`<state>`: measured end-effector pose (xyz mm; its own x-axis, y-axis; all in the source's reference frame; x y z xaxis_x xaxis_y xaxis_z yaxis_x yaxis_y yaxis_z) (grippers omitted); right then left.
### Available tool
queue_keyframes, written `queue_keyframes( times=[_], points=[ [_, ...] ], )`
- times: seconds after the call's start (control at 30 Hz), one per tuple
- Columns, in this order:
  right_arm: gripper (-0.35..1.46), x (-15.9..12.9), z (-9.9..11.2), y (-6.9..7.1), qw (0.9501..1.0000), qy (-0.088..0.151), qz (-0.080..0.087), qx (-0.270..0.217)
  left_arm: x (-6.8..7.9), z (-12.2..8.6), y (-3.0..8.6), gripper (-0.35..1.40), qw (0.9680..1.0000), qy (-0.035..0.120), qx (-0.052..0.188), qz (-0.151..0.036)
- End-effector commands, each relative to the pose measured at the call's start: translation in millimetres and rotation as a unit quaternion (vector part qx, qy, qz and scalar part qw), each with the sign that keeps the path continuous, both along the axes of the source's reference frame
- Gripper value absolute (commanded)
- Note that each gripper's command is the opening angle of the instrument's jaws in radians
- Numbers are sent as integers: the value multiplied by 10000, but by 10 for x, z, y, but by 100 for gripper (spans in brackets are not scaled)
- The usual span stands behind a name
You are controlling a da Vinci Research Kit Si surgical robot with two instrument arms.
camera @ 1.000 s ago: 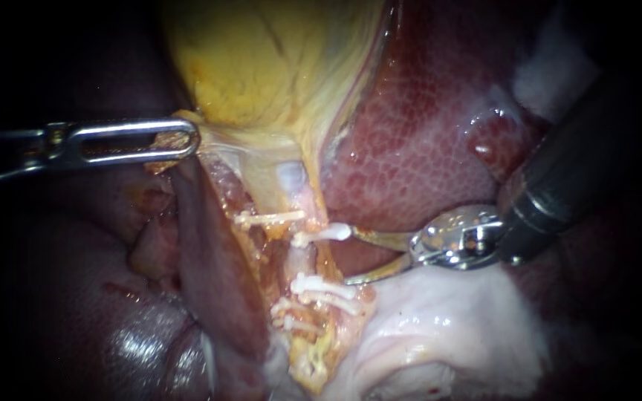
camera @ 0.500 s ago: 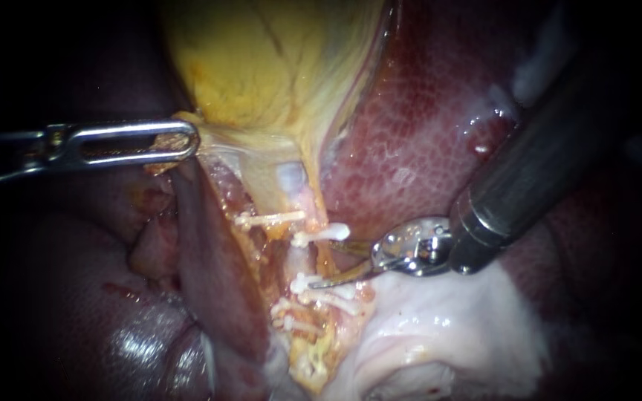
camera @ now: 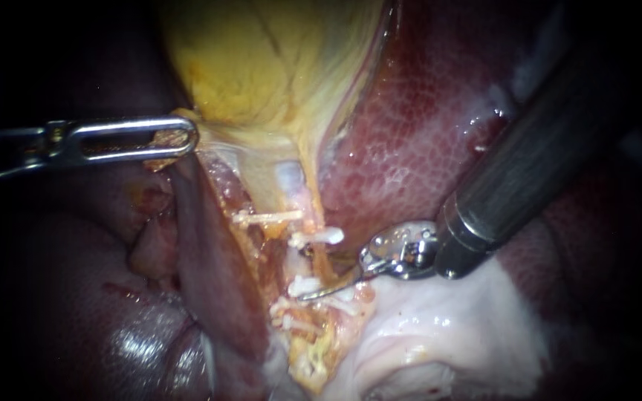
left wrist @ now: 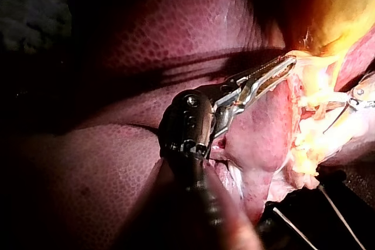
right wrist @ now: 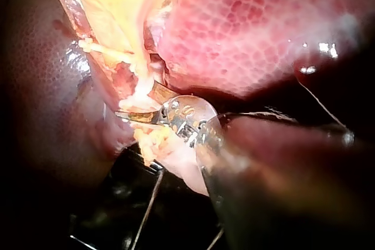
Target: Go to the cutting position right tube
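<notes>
Right instrument advanced, blades parted around right tube (between clips)

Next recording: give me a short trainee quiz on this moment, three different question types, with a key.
1. True or false: the left instrument grips tissue at the edge of the gallbladder.
2. The end effector of the right instrument is: A open around the tube, B shut, C hidden?
3. What white things sit on that tube either side of it?
Key: 1 true; 2 A; 3 clips.

Tube gap — clips above, below
</notes>
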<state>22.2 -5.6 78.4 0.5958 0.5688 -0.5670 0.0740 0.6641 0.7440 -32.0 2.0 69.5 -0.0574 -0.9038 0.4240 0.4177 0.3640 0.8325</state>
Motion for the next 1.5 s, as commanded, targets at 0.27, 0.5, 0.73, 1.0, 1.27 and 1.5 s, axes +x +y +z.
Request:
queue_keyframes(
  times=[0.27, 0.5, 0.73, 1.0, 1.27, 1.5],
  points=[
    [104, 10, 2, 1, 10000, 25, 32, -8, -4, 2, 0, -35, 10000, 7, -6, -12],
    [98, 14, 7, 6, 10000, 19, 43, -8, -7, 3, -1, -35, 10000, 15, -12, -21],
    [89, 14, 7, 7, 10000, 19, 42, -8, -8, 3, -2, -35, 10000, 16, -13, -23],
    [78, 13, 7, 7, 10000, 19, 48, -15, -9, 4, -2, -35, 10000, 19, -16, -27],
    [69, 11, 7, 7, 10000, 4, 55, 8, -9, 3, -3, -35, 10000, 21, -16, -29],
    [57, 10, 8, 7, 10000, 6, 52, 8, -9, 3, -3, -35, 10000, 21, -16, -29]
  ],
)
